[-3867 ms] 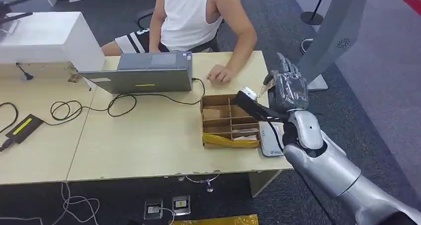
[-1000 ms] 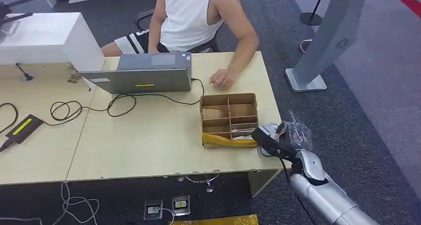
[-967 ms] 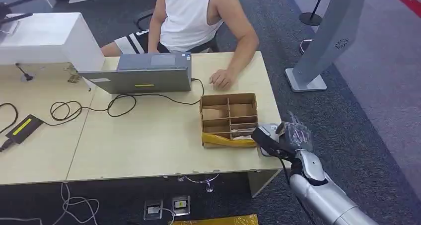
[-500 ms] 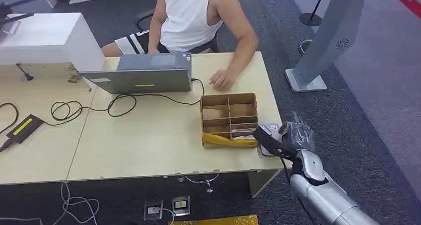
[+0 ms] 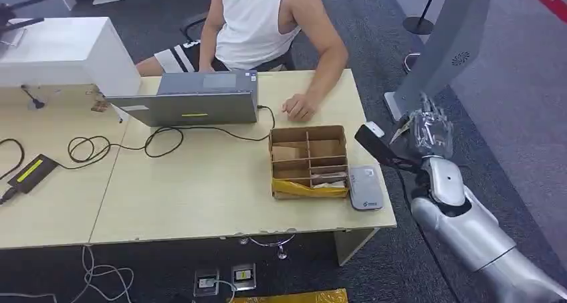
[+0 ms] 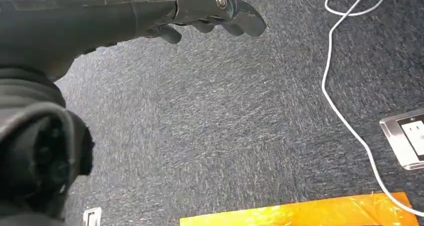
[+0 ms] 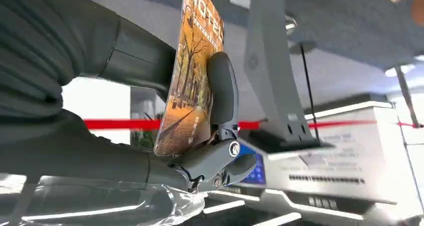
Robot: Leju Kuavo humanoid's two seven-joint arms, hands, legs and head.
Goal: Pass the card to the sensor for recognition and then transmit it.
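My right hand (image 5: 422, 130) hovers off the table's right edge, level with the cardboard box, and pinches the card (image 7: 192, 71) between thumb and fingers (image 7: 222, 94). The card bears an orange tree-lined picture and the word HOTEL; in the head view it is a thin pale sliver (image 5: 400, 124). The grey card sensor (image 5: 364, 187) lies flat on the table's front right corner, left of and below the hand, with nothing on it. My left hand (image 6: 210, 14) hangs over the carpet, fingers loosely extended and holding nothing.
A compartmented cardboard box (image 5: 309, 161) stands just left of the sensor. A person sits at the far side with a hand (image 5: 296, 106) on the table beside a laptop (image 5: 194, 102). A grey kiosk stand (image 5: 441, 49) rises behind my right hand. Cables lie at the left.
My right hand has lifted off the sensor and moved up and to the right with the card still in it, uncovering the sensor. The left hand has not visibly moved.
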